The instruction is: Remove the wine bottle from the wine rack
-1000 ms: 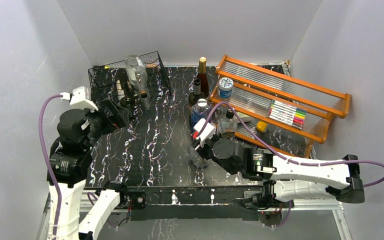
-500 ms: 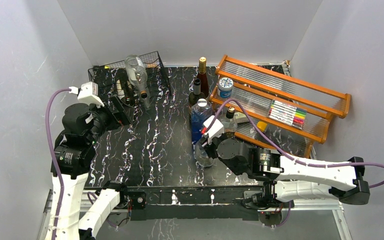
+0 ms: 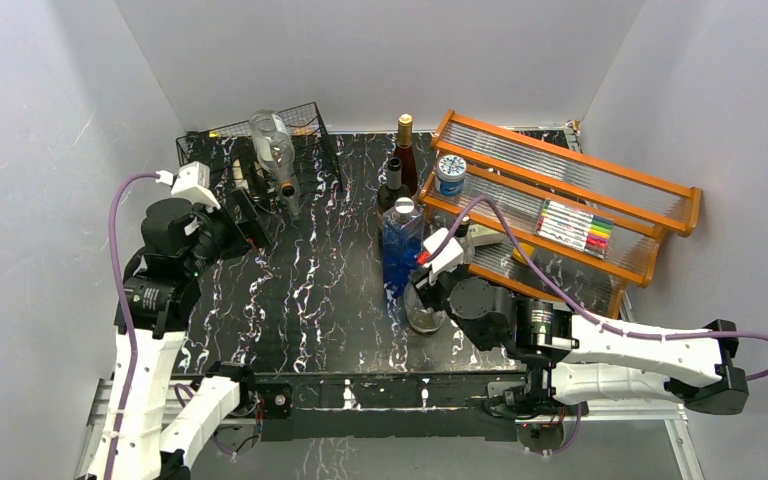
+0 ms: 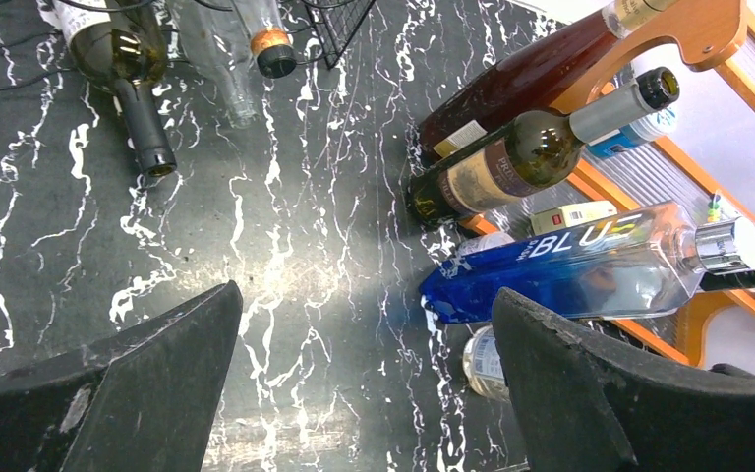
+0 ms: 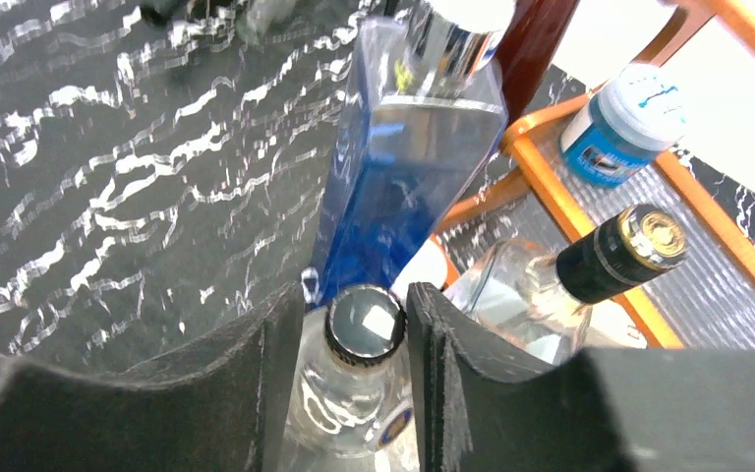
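The black wire wine rack point(image 3: 312, 128) stands at the back left. A clear bottle point(image 3: 273, 148) and a dark green wine bottle point(image 3: 244, 181) lie in it, necks toward me. In the left wrist view the green wine bottle point(image 4: 118, 59) and the copper-capped clear bottle point(image 4: 265, 44) show at the top by the rack's wire point(image 4: 346, 29). My left gripper point(image 3: 247, 213) is open and empty just in front of the rack, and its jaws stand wide apart above the table point(image 4: 369, 334). My right gripper point(image 3: 423, 290) is opening around the neck of a clear glass bottle point(image 5: 364, 324), upright on the table point(image 3: 422, 318).
A blue bottle point(image 3: 400, 245), a dark green bottle point(image 3: 394, 183) and a red bottle point(image 3: 406, 150) stand mid-table. The orange tiered shelf point(image 3: 610, 175) at the right holds a blue-lidded jar point(image 3: 450, 175), markers point(image 3: 572, 227) and a black-capped clear bottle point(image 5: 570, 275).
My right gripper has moved right with the clear bottle, up against the blue bottle. My left gripper has moved right, closer to the rack.
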`<state>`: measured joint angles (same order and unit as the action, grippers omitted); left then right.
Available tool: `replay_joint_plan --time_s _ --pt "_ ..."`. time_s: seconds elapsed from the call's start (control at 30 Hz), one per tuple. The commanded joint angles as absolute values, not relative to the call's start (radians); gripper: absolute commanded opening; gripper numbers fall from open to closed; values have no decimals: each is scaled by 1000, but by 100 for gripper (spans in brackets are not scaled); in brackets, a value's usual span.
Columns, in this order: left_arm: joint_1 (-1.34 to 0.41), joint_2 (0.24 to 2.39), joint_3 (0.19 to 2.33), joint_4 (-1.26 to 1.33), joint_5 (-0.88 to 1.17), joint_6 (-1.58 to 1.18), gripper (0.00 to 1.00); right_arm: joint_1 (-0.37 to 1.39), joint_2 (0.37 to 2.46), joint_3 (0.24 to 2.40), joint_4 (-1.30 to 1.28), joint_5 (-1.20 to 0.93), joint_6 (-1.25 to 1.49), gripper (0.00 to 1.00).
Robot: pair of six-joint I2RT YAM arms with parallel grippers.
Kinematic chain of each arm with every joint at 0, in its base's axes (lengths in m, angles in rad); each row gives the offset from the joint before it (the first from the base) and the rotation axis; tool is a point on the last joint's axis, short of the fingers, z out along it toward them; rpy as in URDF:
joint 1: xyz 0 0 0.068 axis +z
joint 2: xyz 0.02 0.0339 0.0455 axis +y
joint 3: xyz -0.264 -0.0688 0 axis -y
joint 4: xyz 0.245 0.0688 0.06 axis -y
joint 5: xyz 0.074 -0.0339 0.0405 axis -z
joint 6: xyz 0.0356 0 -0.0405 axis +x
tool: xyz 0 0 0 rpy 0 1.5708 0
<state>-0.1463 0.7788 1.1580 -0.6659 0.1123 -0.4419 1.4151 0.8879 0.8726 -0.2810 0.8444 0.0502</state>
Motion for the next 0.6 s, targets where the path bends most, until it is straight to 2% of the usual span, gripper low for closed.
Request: replay_joint_plan --time_s 0.0,0.13,0.2,0.4,0.57 --pt "-150 783 1136 -635 169 -483 98 1414 872 924 -61 911 0 57" --pt "-149 779 1126 -659 175 -498 98 1414 875 949 -108 904 -8 89" --pt "-150 772 1120 -668 177 -501 98 1414 861 953 -111 915 -23 97" --pt "-150 776 1120 -725 172 -479 98 1414 824 983 -85 902 -92 98" --pt "-150 873 1110 -780 285 -407 98 1414 814 951 31 923 -205 98"
